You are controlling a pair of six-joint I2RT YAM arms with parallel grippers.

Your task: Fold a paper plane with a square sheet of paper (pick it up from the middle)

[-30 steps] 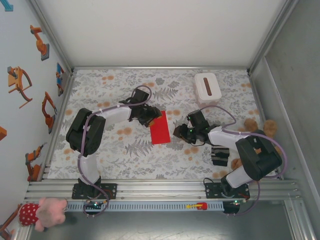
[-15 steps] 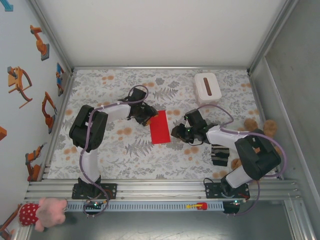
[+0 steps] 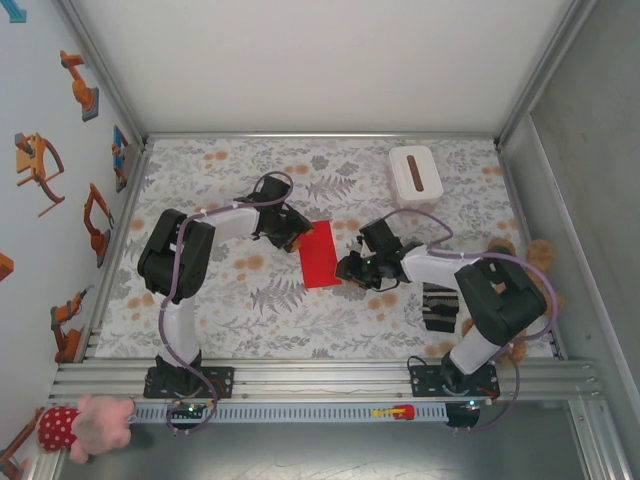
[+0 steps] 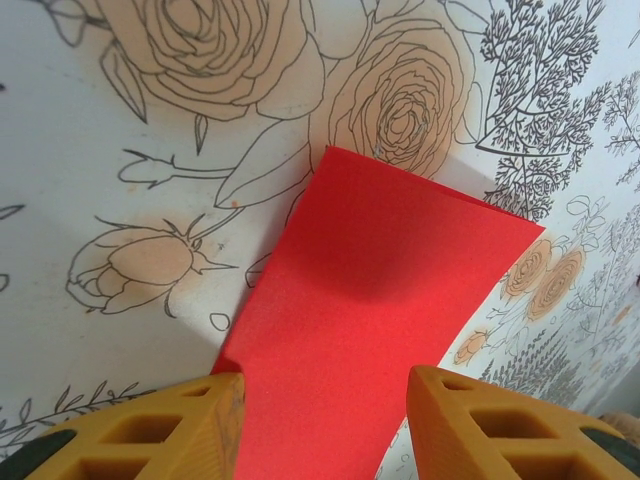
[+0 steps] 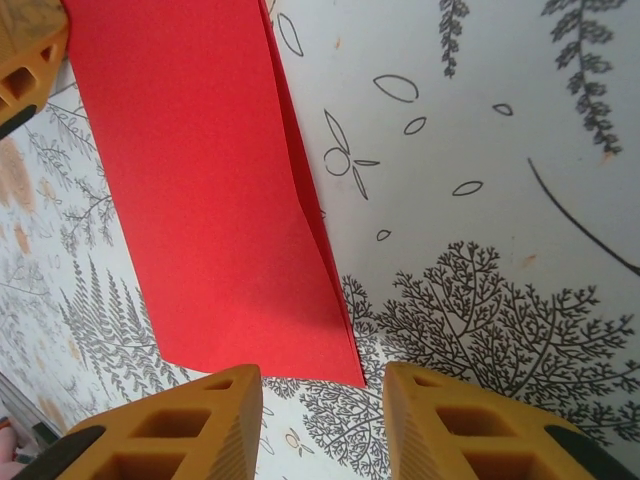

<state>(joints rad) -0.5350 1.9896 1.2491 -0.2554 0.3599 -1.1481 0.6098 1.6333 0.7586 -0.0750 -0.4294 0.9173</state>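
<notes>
My right gripper (image 3: 349,269) has edged in toward the paper, and the left gripper (image 3: 293,231) has shifted slightly. Both jaws are partly parted, gripping nothing. The square sheet of paper (image 3: 321,254) lies folded flat mid-table between them, flanked for creasing.

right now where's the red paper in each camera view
top external: red paper lies mid-table, a narrow rectangle.
left wrist: paper at lower centre, reaching the bottom edge.
right wrist: paper from upper left to lower centre.
shared landmark: floral table cover beneath it.
</notes>
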